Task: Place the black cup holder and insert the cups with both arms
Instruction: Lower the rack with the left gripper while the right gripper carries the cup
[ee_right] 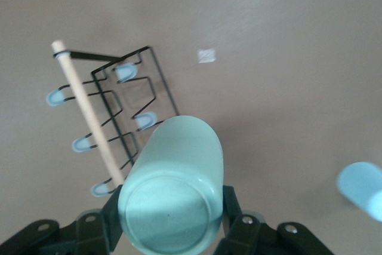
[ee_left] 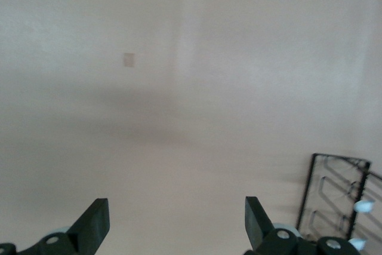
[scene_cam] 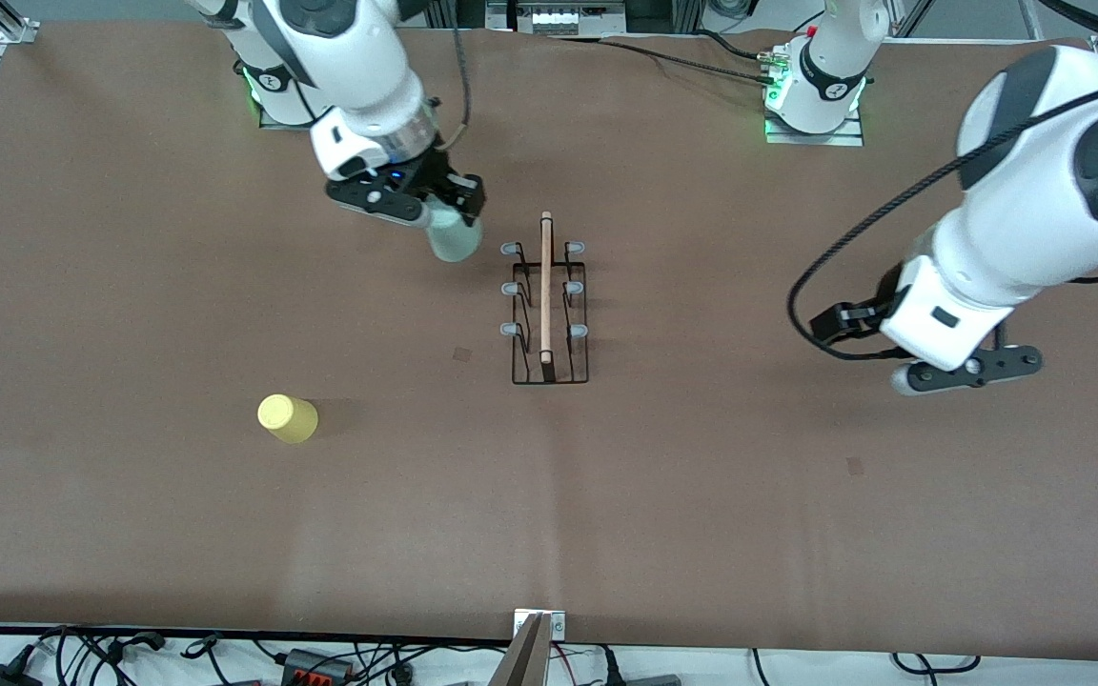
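Observation:
The black cup holder (scene_cam: 549, 310) stands mid-table, its wooden rod handle running along the middle between pale-tipped pegs; it also shows in the right wrist view (ee_right: 119, 111). My right gripper (scene_cam: 444, 211) is shut on the sage green cup (scene_cam: 455, 240), held in the air beside the holder's end nearest the robots' bases. The cup (ee_right: 173, 183) hangs tilted between the fingers (ee_right: 230, 204), its base toward the wrist camera. A yellow cup (scene_cam: 287, 417) lies on the table toward the right arm's end. My left gripper (ee_left: 176, 225) waits open and empty over bare table (scene_cam: 954, 372).
A light blue cup (ee_right: 361, 190) shows at the edge of the right wrist view; the right arm hides it from the front camera. A corner of the holder (ee_left: 334, 201) appears in the left wrist view. Cables lie along the table's near edge (scene_cam: 320, 657).

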Tool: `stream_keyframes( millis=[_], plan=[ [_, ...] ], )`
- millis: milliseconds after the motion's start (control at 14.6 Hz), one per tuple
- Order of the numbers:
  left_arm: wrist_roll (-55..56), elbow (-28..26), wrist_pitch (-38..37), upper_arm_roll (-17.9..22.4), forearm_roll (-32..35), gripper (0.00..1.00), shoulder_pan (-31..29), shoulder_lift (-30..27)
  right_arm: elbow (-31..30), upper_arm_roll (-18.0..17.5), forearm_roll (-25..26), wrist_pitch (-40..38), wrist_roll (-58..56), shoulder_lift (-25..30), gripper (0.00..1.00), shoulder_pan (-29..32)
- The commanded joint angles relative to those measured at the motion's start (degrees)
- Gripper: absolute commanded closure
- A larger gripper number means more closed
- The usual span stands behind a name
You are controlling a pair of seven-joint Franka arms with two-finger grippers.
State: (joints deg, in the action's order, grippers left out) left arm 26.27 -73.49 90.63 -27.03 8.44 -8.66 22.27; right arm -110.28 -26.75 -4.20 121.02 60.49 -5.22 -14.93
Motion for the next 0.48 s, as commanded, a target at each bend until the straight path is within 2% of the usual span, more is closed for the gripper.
stream_keyframes(
  millis=[0, 274, 411],
  plan=[
    [-7.96, 0.63, -1.86, -0.83, 0.35, 0.00, -3.89, -0.47, 2.18, 0.39, 4.71, 4.03, 6.99, -6.01, 0.93, -3.52],
    [-17.71, 0.55, -5.63, 0.04, 0.01, 0.00, -7.42, -4.07, 1.74, 0.39, 6.49, 5.54, 7.80, -8.83, 0.93, -4.49],
    [-20.37, -2.95, -5.55, 4.77, -1.48, 0.00, -6.90, -8.28, 1.21, 0.39, 6.40, 5.54, 7.89, -9.27, 0.93, -5.02]
  ],
)
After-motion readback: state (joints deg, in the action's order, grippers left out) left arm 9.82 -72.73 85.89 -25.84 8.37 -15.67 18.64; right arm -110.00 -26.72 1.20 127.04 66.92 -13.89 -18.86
